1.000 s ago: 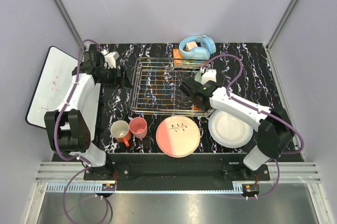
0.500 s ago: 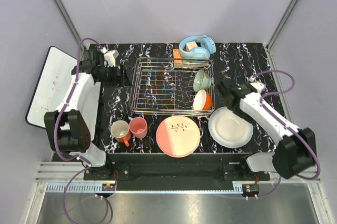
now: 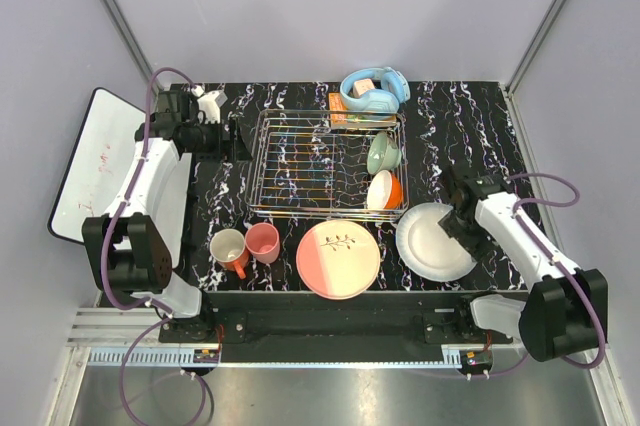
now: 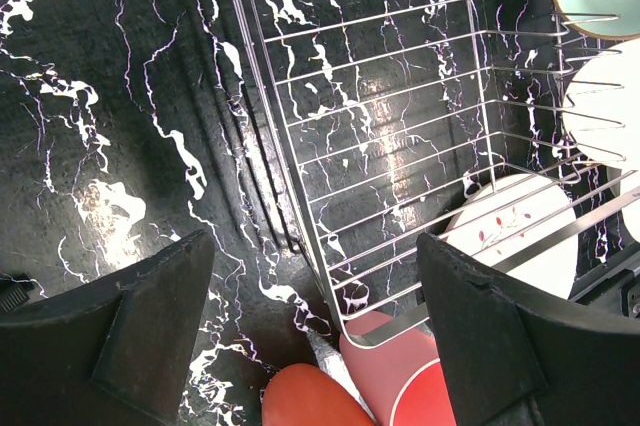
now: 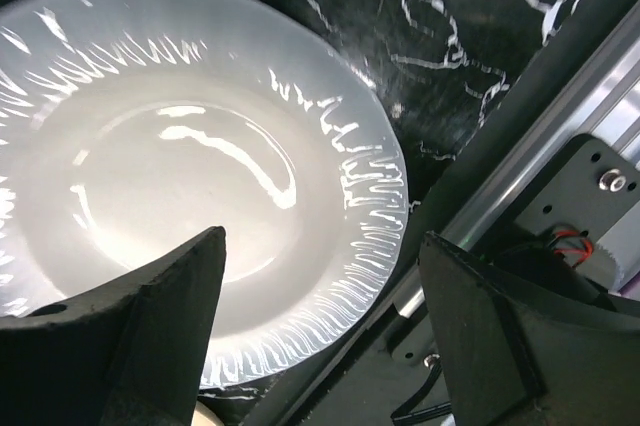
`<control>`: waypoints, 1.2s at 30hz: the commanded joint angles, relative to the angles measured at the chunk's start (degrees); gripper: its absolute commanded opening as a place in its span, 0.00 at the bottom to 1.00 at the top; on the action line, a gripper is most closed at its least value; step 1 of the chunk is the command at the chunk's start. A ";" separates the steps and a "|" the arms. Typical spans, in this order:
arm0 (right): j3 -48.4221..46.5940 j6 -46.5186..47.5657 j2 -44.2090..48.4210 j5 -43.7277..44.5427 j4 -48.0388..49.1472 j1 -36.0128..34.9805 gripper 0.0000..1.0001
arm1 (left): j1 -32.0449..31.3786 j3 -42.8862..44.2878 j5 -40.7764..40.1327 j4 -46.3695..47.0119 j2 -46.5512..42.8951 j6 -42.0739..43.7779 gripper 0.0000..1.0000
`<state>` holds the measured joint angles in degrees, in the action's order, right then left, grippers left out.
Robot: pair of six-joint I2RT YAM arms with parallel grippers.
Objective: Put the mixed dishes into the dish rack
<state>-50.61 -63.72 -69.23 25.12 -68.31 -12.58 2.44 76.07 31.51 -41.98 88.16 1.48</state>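
Now the right gripper (image 5: 322,241) hangs wide open, empty, over the white plate (image 5: 200,146) near right; the left gripper (image 4: 312,246), equally open, holds nothing beside the rack's (image 3: 320,166) left edge.

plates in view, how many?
2. Pink plate lies on the table just in front of the rack; white plate lies to its right, off the rack's near right corner. None seems hidden.
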 commanded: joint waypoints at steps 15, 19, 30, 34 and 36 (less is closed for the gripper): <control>-5.19 3.08 -12.14 -7.72 12.76 0.01 0.75 | -0.15 1.36 0.93 1.28 -1.76 0.46 0.86; -5.11 2.47 -18.57 -6.58 14.17 -0.08 0.64 | -0.06 1.36 -0.13 1.28 -3.43 1.07 0.86; -4.85 -0.26 -23.04 -0.96 14.17 0.19 0.71 | -0.06 1.62 -0.04 1.11 -2.64 0.81 0.86; -6.43 -2.62 -27.62 -0.34 14.26 0.54 0.74 | 0.02 1.89 -1.18 0.67 -2.91 1.77 0.86; -7.74 -3.16 -29.46 0.97 14.35 0.71 0.75 | 0.02 1.89 -1.71 0.49 -3.08 2.13 0.86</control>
<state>-56.71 -63.29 -94.11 22.00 -55.66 -12.51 2.44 76.09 31.18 -42.13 87.05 1.93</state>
